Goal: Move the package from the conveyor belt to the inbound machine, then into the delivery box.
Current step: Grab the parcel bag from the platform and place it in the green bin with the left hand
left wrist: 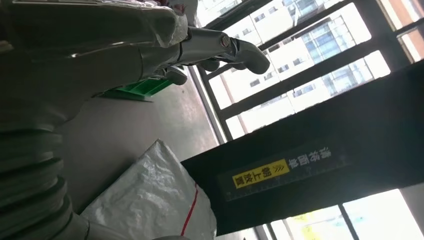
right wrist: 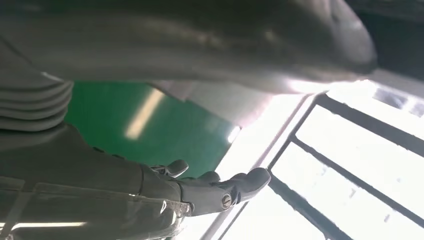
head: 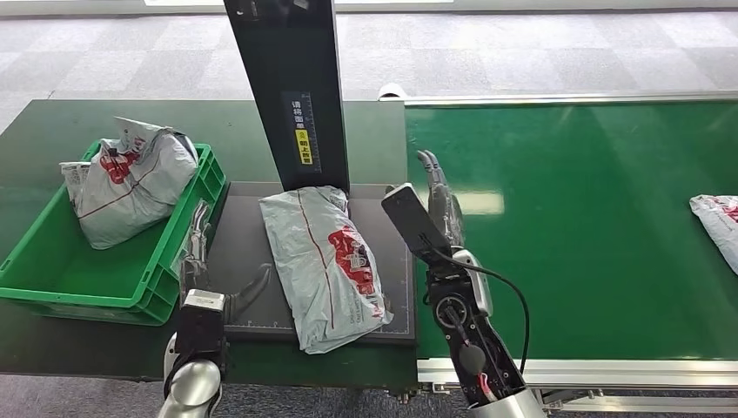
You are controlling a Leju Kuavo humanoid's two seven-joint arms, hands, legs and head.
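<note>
On inbound machine point(head: 252, 261): package point(head: 326, 266), untouched.

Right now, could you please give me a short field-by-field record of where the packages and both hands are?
package on machine: grey bag lying flat on the dark inbound machine platform, below the black post
package in box: grey bag in the green delivery box
package on belt: one bag at the far right of the conveyor belt
left hand: empty, between box and platform
right hand: empty, fingers extended over the belt's edge
</note>
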